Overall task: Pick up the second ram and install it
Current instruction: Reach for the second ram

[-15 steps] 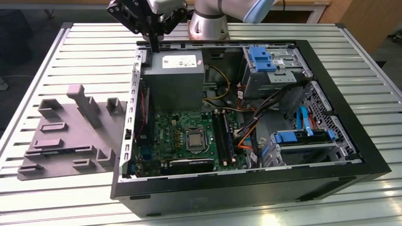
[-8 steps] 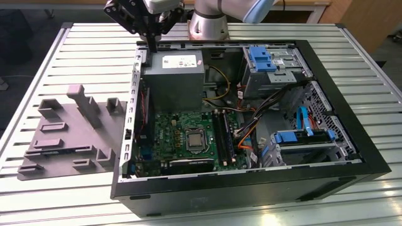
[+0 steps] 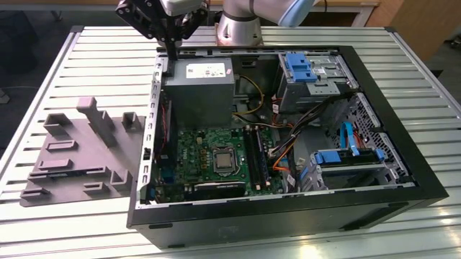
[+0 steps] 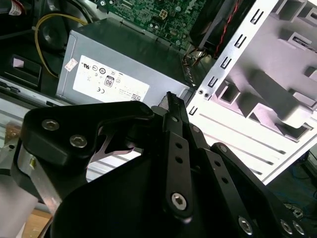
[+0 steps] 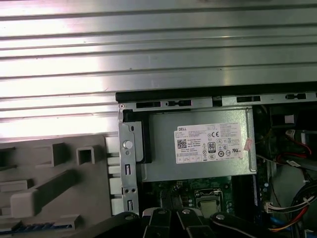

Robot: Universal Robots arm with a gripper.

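My gripper (image 3: 172, 58) hangs over the far corner of the open computer case (image 3: 288, 213), on the exterior view's left. It is just above the grey power supply (image 3: 202, 91). In the second wrist view the two black fingers meet at the gripper tip (image 4: 171, 96), shut, and I see nothing between them. The second ram stands in the long slot of the grey holder tray. The grey holder tray (image 3: 79, 162) with its upright blocks lies on the table beside the case, left of and below the gripper. The long dark memory slots (image 3: 253, 154) run beside the processor socket on the green motherboard (image 3: 209, 151).
The case lies on its side on a slatted metal table (image 3: 86, 70). Blue drive cages (image 3: 299, 67) and loose cables (image 3: 288, 156) fill the case's right half. The case's perforated metal wall (image 5: 124, 163) separates the tray (image 5: 49, 183) from the power supply (image 5: 198, 144).
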